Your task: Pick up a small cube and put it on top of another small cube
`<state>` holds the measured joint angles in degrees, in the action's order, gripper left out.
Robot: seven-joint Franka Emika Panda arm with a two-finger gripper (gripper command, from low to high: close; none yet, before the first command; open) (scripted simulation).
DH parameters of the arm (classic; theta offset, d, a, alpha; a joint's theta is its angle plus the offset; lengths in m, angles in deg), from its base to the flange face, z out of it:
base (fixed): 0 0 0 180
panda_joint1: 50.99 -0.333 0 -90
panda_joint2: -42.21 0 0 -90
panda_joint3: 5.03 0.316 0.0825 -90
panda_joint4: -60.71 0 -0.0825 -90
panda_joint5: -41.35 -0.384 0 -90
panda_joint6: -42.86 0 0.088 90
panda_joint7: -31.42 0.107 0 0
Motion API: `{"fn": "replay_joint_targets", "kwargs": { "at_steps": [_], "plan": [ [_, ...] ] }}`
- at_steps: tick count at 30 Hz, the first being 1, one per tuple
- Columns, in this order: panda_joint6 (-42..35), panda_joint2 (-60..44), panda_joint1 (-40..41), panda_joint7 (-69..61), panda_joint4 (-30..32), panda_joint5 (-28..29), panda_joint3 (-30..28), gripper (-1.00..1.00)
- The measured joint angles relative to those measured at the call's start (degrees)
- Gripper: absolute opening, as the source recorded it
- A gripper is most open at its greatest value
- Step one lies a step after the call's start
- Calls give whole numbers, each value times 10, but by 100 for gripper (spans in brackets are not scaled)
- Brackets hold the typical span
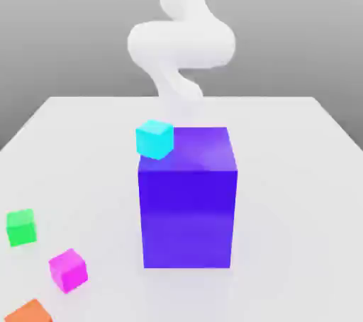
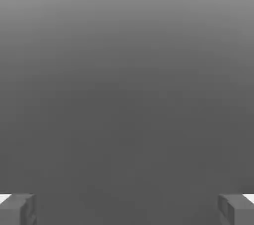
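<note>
So the small bright magenta-pink cube point(image 1: 68, 269) is sitting on the flat white table point(image 1: 298, 171), down toward the near edge on the exterior view's left, nothing touching it. The small bright green cube point(image 1: 21, 227), same size as the pink one, is a bit farther back and more to the exterior view's left, near it but clearly apart, also resting flat on the table. Right at the bottom edge of the exterior view, just in front of the pink cube, there's a small orange cube point(image 1: 30, 312) that's partly cut off by the frame. In the middle of the table stands a big purple-blue block point(image 1: 187, 200), way bigger than the little ones, and a small cyan cube point(image 1: 154, 138) sits at its upper back-left corner; can't really tell whether it's on top or just behind. The white robot arm point(image 1: 181, 40) curls up behind the big block. In the hand view the gripper point(image 2: 127, 209) has its two grey fingertips point(image 2: 18, 209) spread wide, out at opposite sides with nothing between them, just plain grey background.
</note>
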<state>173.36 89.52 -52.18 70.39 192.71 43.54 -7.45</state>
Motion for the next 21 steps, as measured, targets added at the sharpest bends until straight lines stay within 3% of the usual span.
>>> {"fn": "replay_joint_targets", "kwargs": {
  "at_steps": [21],
  "plan": [
    [-84, 97, -101, -579, 24, 183, -218, 0]
  ]
}}
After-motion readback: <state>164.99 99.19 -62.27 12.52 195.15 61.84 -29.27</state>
